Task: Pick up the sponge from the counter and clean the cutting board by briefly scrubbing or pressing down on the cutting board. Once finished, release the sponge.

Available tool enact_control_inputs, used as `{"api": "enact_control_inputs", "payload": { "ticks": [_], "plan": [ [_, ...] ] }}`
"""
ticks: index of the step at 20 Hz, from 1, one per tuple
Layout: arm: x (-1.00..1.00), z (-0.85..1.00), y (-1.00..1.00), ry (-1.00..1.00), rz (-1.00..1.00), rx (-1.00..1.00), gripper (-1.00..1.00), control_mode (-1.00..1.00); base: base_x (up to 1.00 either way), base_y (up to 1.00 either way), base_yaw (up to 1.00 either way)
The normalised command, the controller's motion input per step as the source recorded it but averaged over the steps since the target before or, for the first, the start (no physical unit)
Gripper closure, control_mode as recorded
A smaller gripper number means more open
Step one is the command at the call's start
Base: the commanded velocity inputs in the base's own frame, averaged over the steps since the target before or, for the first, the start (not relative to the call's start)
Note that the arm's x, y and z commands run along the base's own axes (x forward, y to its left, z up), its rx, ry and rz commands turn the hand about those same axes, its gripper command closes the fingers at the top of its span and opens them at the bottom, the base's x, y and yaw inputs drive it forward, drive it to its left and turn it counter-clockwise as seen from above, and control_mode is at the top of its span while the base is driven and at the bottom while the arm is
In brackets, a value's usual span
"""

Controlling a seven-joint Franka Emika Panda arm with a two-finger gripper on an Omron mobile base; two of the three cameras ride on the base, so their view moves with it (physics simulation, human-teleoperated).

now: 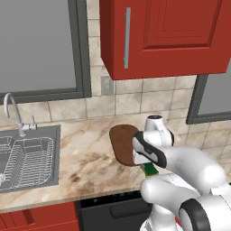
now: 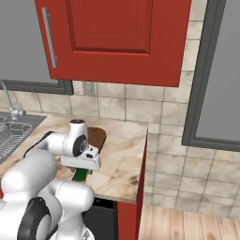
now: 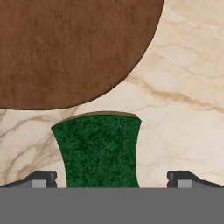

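Jaws stand wide apart in our hand view, one tip on each side of the sponge [image 3: 99, 151], with clear gaps between them and its sides. We see our gripper [image 3: 112, 179] right over the sponge's green top. It lies on the counter [image 3: 183, 109], just beside the rounded end of the cutting board [image 3: 65, 48] but apart from it. From the left base view, we see the sink [image 1: 27, 158] well off along the counter.

White arm [image 1: 189, 167], dark joints
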Motion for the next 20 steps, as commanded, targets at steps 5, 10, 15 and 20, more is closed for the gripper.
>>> {"api": "enact_control_inputs", "payload": {
  "ticks": [5,10,15,20],
  "plan": [
    [-0.2,-0.49,0.04,0.0,0.08,0.0,-1.0,-1.0,0.0,0.0,0.0],
    [-0.22,-0.46,0.03,0.0,0.08,0.0,-1.0,-1.0,0.0,0.0,0.0],
    [-0.25,-0.44,0.01,0.0,0.08,0.0,-1.0,-1.0,0.0,0.0,0.0],
    [-0.22,-0.45,0.0,0.0,0.07,0.0,-1.0,-1.0,0.0,0.0,0.0]
  ]
}}
